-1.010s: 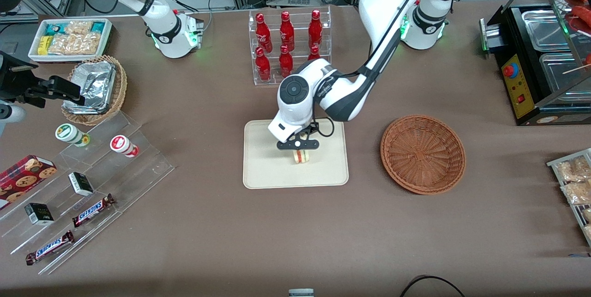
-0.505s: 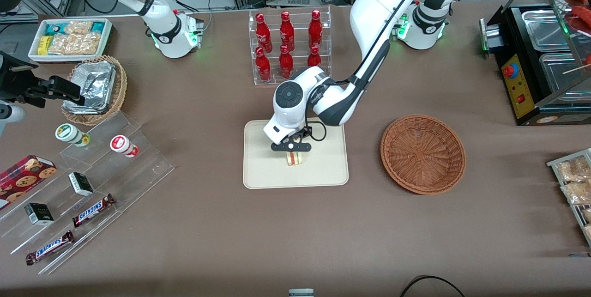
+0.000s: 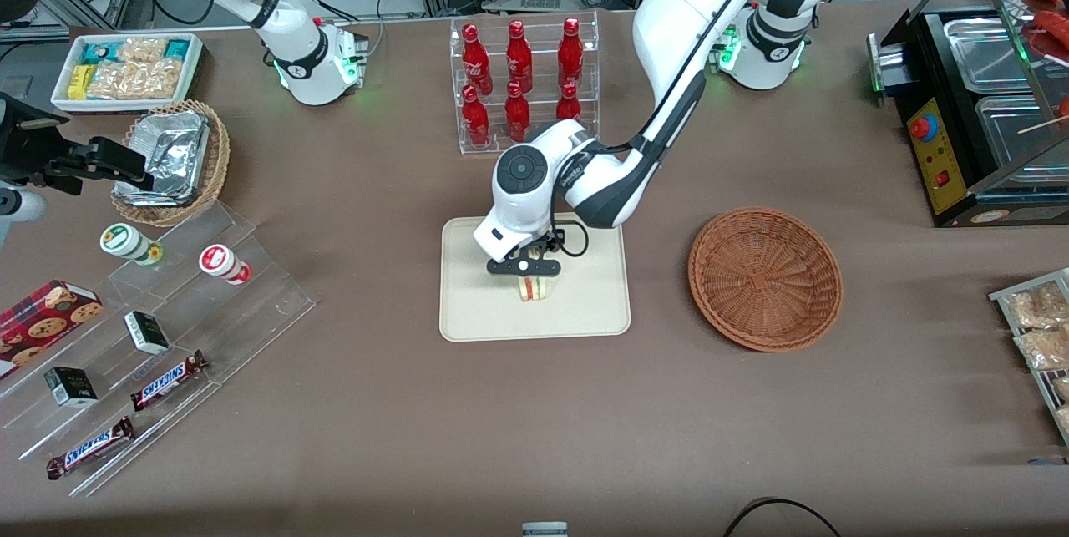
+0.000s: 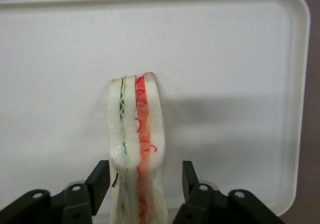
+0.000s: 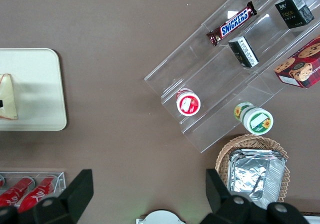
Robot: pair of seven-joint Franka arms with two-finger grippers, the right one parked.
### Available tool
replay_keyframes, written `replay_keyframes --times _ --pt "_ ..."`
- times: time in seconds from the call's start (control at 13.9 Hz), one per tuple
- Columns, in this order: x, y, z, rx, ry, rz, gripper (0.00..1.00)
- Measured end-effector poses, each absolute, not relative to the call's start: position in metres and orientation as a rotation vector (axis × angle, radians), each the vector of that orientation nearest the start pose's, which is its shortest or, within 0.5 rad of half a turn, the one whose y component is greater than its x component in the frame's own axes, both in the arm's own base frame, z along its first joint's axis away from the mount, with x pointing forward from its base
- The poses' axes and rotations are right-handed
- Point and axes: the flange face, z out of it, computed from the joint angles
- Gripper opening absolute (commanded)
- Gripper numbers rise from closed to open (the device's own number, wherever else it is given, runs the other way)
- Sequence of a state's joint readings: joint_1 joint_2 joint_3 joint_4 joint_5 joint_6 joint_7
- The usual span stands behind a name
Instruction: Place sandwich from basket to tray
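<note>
The sandwich [image 3: 534, 287] stands on its edge on the tray [image 3: 476, 311], near the tray's middle. Its red and green filling shows between three pale slices of bread [image 4: 136, 134]. The gripper [image 3: 524, 267] hangs just above the sandwich. Seen from the left wrist, its two black fingers [image 4: 98, 180] are spread apart, one on each side of the sandwich, with a small gap at each side, so the claw grips nothing. The basket [image 3: 765, 277] sits on the brown table [image 3: 534, 420] beside the tray, toward the working arm's end. Farther from the front camera than the tray stands a clear rack of red bottles [image 3: 519, 82].
</note>
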State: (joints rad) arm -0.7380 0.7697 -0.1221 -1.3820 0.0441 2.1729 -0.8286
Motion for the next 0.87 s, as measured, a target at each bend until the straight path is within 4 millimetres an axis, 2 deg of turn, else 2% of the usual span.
replay_keyframes --times 0.07,0.22,0.43,0.58,0.72,0.87 --pt "0.496 -0.542 0.277 -3.175 0.031 0.043 0.99" --pt "0.499 -0.530 0.329 -3.157 0.008 0.037 0.99" --pt "0.517 -0.487 0.416 -3.153 -0.086 -0.005 0.99" --pt "0.532 -0.443 0.465 -3.140 -0.182 -0.015 0.99" --pt "0.548 -0.388 0.509 -3.120 -0.293 -0.021 0.99" --pt "0.557 -0.330 0.545 -3.106 -0.338 -0.026 0.99"
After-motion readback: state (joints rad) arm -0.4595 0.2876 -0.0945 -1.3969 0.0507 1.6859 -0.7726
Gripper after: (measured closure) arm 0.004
